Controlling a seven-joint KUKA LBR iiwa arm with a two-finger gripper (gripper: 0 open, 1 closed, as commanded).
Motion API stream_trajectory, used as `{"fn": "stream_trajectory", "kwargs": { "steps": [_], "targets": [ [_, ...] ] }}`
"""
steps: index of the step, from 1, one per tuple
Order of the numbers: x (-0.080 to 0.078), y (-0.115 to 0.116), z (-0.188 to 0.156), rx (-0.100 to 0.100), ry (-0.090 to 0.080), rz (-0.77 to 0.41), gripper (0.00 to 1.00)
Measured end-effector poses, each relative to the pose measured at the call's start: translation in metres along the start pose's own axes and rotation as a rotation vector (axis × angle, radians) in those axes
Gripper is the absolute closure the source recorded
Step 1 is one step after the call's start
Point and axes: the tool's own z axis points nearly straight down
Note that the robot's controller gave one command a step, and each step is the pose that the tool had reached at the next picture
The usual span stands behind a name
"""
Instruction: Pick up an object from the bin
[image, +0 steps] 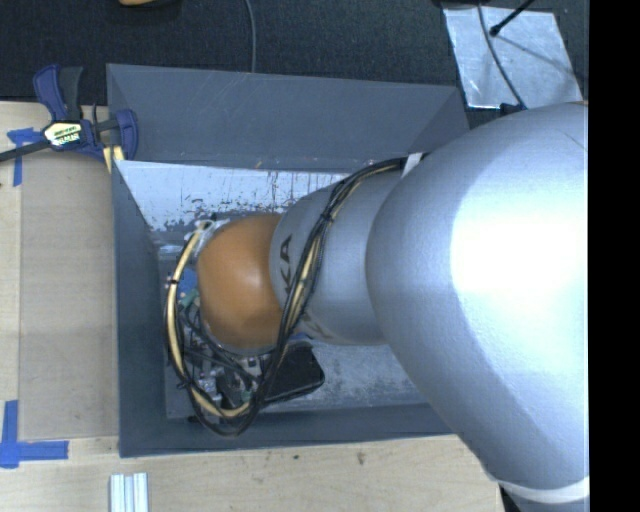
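My gripper is low over the bin's left front part; I see just some of its dark body, ringed by cables, under the arm's orange cover. A flat black object with rounded corners lies on the bin floor immediately to the right of the gripper, near the front wall. Its upper part is hidden under the arm. Whether the gripper touches it cannot be told.
The big silver arm reaches in from the right and covers the bin's middle and right side. Scratched bare floor shows along the back wall and in a strip at the front right. The left wall stands close to the gripper.
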Motion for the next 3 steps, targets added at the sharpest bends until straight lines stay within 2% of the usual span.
{"fn": "stream_trajectory", "kwargs": {
  "steps": [1,2,3],
  "targets": [
    [-0.030,-0.054,-0.001,-0.001,-0.004,0.240,0.00],
    [-0.030,-0.053,0.000,-0.001,-0.003,0.238,1.00],
    [-0.032,-0.053,-0.065,-0.001,-0.007,0.237,1.00]
  ]
}}
